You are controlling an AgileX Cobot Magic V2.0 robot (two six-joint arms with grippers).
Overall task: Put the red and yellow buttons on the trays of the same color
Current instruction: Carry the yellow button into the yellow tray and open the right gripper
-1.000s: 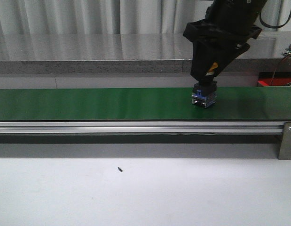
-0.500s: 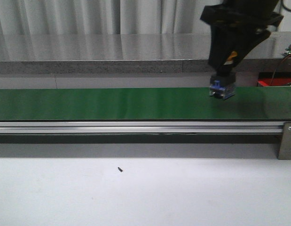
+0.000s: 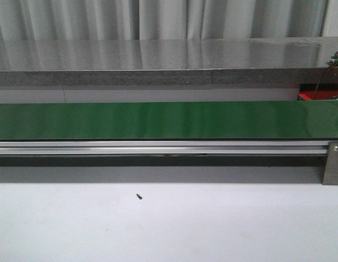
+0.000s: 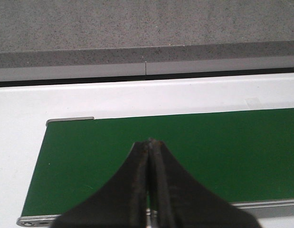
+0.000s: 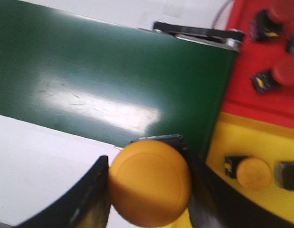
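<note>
Right arm has left the front view, its right gripper (image 5: pixel 149 190) pinching a yellow button (image 5: pixel 149 183), nearing the yellow tray (image 5: pixel 232 142); buttons already sitting on both trays. Left gripper (image 4: pixel 150 147) pressed together, idling over the green belt (image 4: pixel 222 152).

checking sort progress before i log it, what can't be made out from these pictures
- Full button count: the red tray and yellow tray are cut off by the right wrist view's edge.
- Held yellow button: its body is hidden behind its own cap.
- Front view: both arms are out of frame; only a sliver of red tray shows.
</note>
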